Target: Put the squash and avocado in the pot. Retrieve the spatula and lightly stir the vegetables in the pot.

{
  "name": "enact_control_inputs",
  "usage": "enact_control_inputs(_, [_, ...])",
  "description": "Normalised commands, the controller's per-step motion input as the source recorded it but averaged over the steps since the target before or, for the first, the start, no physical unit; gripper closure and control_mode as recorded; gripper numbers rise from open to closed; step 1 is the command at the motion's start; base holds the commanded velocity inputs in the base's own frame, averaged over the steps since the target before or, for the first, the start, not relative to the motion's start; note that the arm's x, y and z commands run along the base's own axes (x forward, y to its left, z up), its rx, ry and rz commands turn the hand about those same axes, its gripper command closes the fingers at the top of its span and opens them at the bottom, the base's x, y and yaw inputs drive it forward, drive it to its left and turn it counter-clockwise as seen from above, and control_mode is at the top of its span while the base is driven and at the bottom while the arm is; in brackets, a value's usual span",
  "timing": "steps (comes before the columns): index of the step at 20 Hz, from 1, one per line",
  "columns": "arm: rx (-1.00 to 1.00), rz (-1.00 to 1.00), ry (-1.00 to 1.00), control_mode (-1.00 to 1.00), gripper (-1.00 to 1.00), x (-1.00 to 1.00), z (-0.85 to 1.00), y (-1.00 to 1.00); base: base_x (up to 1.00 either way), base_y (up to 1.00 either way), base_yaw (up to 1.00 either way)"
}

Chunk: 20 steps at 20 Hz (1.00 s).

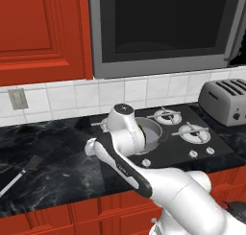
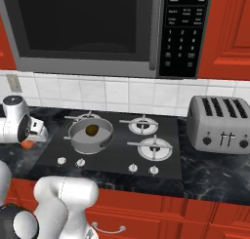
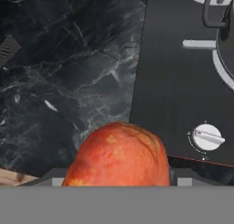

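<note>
Red cabinets (image 1: 38, 32) and a white tile backsplash (image 2: 117, 94) frame the scene we record; a microwave (image 2: 88, 28) hangs above the black cooktop (image 2: 117, 145), which is set into a dark marble counter (image 1: 48, 167); a silver toaster (image 2: 219, 123) stands on the counter to the right of the cooktop, well apart from the burners.

We note the grey pot (image 2: 78, 140) on the near left burner; the avocado (image 2: 91, 130) lies inside it, toward the far side of the pot floor.

We see the arm bent over the left edge of the cooktop, its wrist just left of the pot in the right base view; the gripper (image 3: 119, 179) sits low over the seam between counter and cooktop; the squash (image 3: 118, 154) fills the space at the finger tips in the hand view, orange-red with yellow mottling; the tips themselves are hidden behind it, so we cannot tell for certain whether they clamp it; a sliver of orange (image 2: 27, 144) shows under the hand in the right base view.

We log the spatula (image 1: 19, 174) flat on the counter far to the left, well apart from the cooktop, blade toward the wall; a white knob (image 3: 208, 137) sits on the near strip of the cooktop, right of the squash in the hand view.
</note>
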Motion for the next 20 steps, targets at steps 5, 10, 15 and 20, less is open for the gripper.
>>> enact_control_inputs(5, [0.05, -0.29, 0.12, -1.00, 1.00, 0.06, 0.04, -0.97, 0.00, 0.00, 0.00])
enact_control_inputs(10, [0.01, -0.12, 0.13, -1.00, 1.00, 0.07, 0.27, -0.85, 0.00, 0.00, 0.00])
enact_control_inputs(15, [0.00, -0.08, 0.12, -1.00, 1.00, 0.20, 0.20, -0.82, 0.00, 0.00, 0.00])
enact_control_inputs(20, [0.00, -0.10, 0.10, -1.00, 1.00, 0.44, 0.10, -0.60, 0.00, 0.00, 0.00])
